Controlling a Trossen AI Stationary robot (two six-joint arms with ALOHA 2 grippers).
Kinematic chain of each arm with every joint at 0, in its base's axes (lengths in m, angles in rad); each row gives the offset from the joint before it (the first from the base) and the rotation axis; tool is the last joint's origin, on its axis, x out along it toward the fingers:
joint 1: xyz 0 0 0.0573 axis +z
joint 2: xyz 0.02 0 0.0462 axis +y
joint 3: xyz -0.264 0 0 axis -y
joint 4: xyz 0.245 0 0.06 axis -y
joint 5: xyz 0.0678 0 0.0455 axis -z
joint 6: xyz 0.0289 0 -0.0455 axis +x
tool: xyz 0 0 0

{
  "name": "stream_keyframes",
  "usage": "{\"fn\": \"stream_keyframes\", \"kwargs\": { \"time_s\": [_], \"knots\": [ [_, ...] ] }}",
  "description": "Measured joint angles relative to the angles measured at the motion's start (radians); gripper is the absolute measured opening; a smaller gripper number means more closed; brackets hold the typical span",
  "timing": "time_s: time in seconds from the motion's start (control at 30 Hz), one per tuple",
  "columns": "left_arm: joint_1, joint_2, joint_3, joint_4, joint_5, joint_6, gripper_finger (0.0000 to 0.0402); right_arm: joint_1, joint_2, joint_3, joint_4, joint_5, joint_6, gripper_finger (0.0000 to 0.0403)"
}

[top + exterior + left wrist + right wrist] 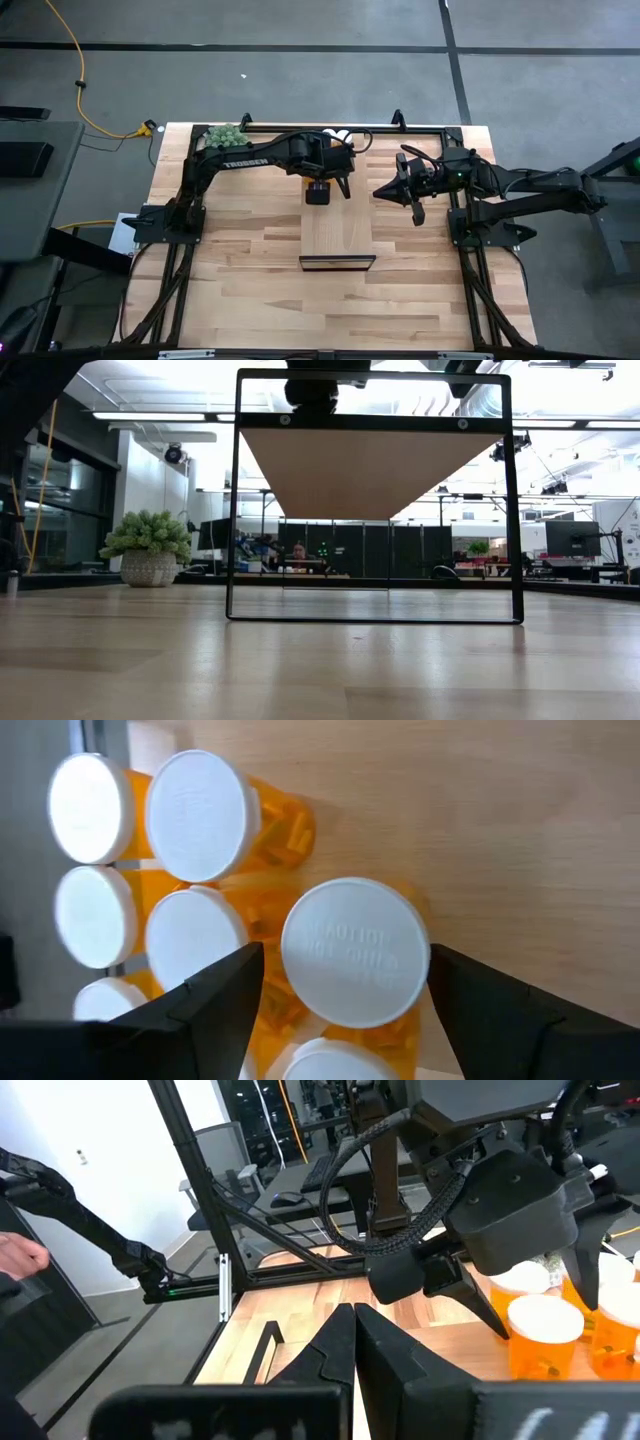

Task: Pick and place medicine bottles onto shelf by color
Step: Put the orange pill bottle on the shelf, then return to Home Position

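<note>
Several orange medicine bottles with white caps (195, 815) stand upright in a cluster on the pale wood shelf (338, 235), toward its far end. My left gripper (350, 1010) hangs over them, pointing steeply down and open. Its fingers stand on either side of the nearest bottle's cap (355, 965). That bottle also shows in the right wrist view (545, 1335), below the left gripper. My right gripper (385, 192) waits shut, level, off the shelf's right side. Two caps (336, 133) peek out beyond the left arm. My left gripper comes from above with a finger on each side of the cap. A gap shows between one finger (215, 1000) and the cap. The other finger (490, 1010) stands right at the cap's rim, and I cannot tell whether it touches.
A green plant in a white pot (148, 545) sits at the table's far left corner. The shelf's dark metal frame (235, 500) stands on the striped tabletop (250, 280), which is bare in front of the shelf. A person's hand (20, 1255) shows beyond the table.
</note>
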Motion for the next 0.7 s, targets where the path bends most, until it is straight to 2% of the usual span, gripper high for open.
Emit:
{"fn": "stream_keyframes", "kwargs": {
  "time_s": [0.33, 0.7],
  "knots": [
    [-0.003, -0.002, 0.000, -0.002, -0.014, 0.007, 0.0268, 0.000, 0.000, 0.000, 0.000, 0.005, 0.000, 0.0000],
    [-0.048, -0.100, 0.002, 0.030, 0.017, -0.020, 0.0268, 0.000, 0.000, 0.000, 0.000, 0.005, -0.007, 0.0000]
  ]
}}
